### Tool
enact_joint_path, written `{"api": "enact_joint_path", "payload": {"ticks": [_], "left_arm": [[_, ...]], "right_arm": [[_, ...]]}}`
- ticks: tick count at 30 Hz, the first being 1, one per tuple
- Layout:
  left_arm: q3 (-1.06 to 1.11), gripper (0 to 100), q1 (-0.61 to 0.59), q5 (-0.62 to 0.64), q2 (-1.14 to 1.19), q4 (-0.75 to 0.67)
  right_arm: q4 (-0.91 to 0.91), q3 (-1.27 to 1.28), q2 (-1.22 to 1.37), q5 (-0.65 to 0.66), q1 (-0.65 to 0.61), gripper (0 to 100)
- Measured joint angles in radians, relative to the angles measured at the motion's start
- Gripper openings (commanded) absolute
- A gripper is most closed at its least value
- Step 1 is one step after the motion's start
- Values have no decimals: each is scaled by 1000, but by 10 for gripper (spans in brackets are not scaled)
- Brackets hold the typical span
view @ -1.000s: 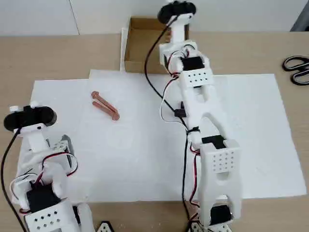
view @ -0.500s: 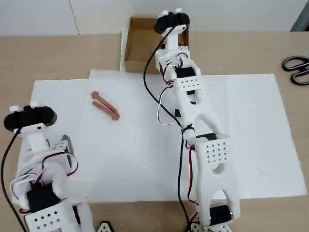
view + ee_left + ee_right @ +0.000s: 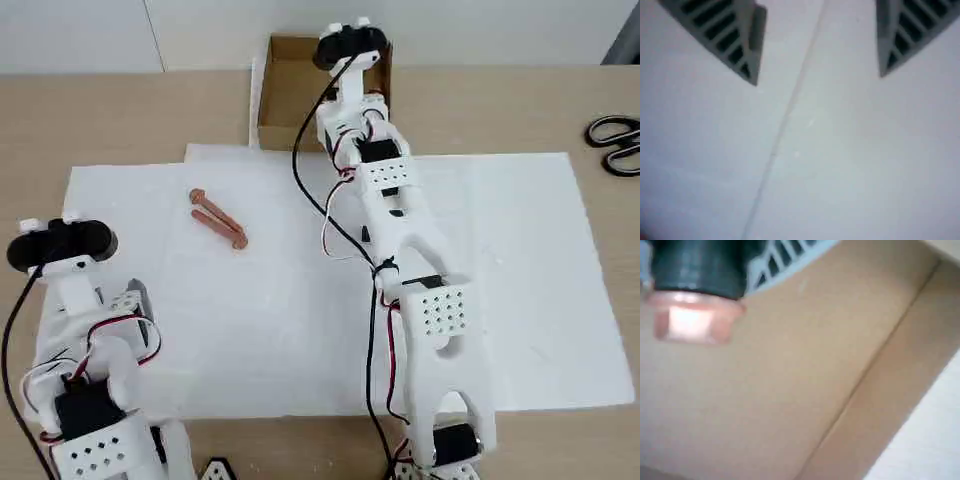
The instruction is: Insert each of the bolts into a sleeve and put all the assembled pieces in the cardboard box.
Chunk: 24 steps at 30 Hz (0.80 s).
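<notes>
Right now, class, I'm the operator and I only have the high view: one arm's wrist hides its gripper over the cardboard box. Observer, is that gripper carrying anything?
Observer: Yes. In the right wrist view the right gripper holds a dark sleeve with a copper bolt seated in it.
Operator: Is the piece over the box's inside?
Observer: Yes, the cardboard box floor and one inner wall lie beneath it.
Operator: And the other gripper?
Observer: The left wrist view shows the left gripper open above the white sheet.
</notes>
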Motion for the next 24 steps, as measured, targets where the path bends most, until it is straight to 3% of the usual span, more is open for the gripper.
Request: {"api": "enact_joint_path", "payload": {"ticks": [14,24], "left_arm": [[0,152,0,0,0,0],[0,152,0,0,0,0]], "right_arm": [[3,0,3,0,-2,4],[143,-3,-72,0,-3,4]]}}
